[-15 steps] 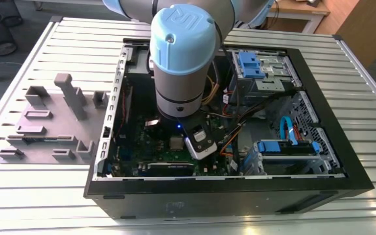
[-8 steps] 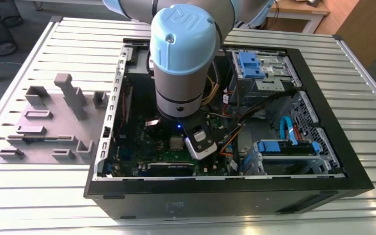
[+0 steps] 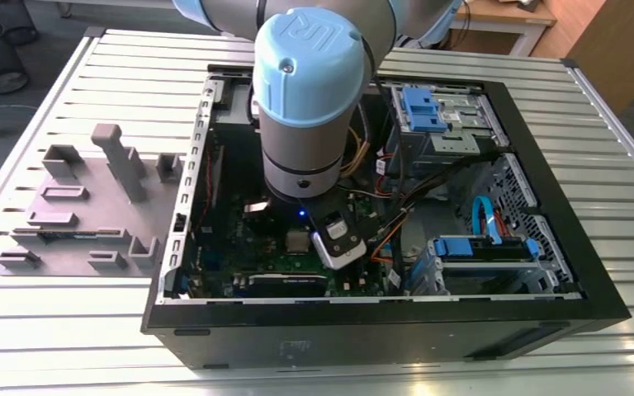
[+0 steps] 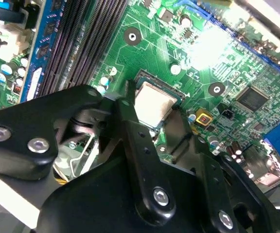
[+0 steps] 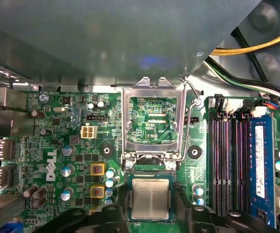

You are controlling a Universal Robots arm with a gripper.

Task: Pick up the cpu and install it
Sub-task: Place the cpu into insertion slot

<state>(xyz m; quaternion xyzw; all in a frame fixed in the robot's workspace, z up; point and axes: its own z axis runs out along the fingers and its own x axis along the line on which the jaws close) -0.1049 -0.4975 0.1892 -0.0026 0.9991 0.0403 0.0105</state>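
Observation:
The cpu [image 5: 150,198] is a small silvery square with a thin green edge, lying flat in the motherboard socket; in the second wrist view the cpu [image 4: 153,104] shows the same way. My gripper [image 5: 150,208] stands astride it, one black finger [image 5: 116,213] on each side. The fingers are closed on the chip's edges, so the gripper [image 4: 152,110] is part shut and holds the chip. The socket's metal load plate [image 5: 152,119] is swung up beside the chip, with its wire lever [image 5: 184,121] raised. In the exterior view the arm [image 3: 300,107] reaches down into the computer case.
The black computer case [image 3: 581,280] lies open on a slatted metal table [image 3: 63,91]. Lilac-grey holder blocks [image 3: 86,206] stand on the exterior view's left. Memory slots [image 5: 227,160] run beside the socket. Yellow and black cables [image 5: 256,46] and blue drive bays [image 3: 422,107] crowd the case.

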